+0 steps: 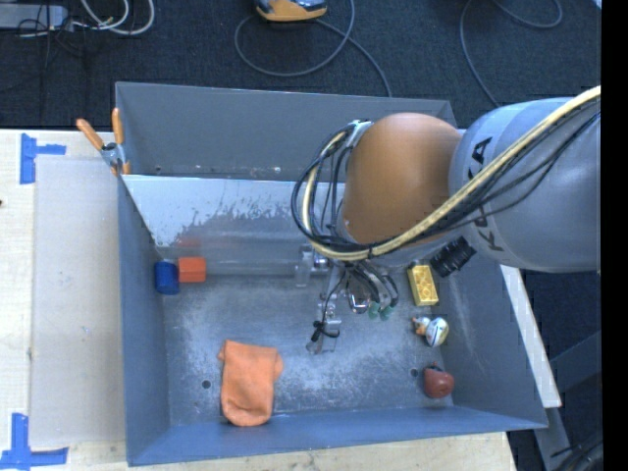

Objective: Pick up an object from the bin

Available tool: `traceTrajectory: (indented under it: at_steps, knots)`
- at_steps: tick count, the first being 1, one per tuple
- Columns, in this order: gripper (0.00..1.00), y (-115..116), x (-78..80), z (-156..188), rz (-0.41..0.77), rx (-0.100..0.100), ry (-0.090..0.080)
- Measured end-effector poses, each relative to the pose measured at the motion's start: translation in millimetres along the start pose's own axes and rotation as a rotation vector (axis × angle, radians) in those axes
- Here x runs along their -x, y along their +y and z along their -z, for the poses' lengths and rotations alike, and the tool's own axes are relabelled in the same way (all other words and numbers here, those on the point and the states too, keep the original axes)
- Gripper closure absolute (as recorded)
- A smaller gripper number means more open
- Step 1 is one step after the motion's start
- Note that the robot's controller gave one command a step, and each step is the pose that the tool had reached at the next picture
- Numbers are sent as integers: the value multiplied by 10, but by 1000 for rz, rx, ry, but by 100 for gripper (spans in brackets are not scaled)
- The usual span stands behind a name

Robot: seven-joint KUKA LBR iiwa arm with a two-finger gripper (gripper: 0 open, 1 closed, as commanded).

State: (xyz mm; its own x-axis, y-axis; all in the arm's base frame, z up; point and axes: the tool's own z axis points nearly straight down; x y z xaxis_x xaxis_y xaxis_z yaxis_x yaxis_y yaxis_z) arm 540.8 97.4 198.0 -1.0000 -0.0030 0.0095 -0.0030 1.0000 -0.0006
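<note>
One camera hangs above the grey bin (142,302), tilted slightly, so the wall (275,130) at 12 o'clock shows its inner face. It sits near enough that the bin takes most of the view. The arm (535,194) stands at 3 o'clock; dark floor (412,37) lies beyond at 12.

Looks like a robotics lab: KUKA arm (535,199) at 3 o'clock over a metal bin (245,135), cables (103,10) strewn across carpet (196,52) at 12 o'clock.
</note>
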Motion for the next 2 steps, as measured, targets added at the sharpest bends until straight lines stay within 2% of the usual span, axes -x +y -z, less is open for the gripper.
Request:
traceTrajectory:
  at_steps: [1, 2]
  knots:
    - [0, -7, 16, 44, -3, 1, -8]
    - [0, 208, -183, -458, 256, 0, -11]
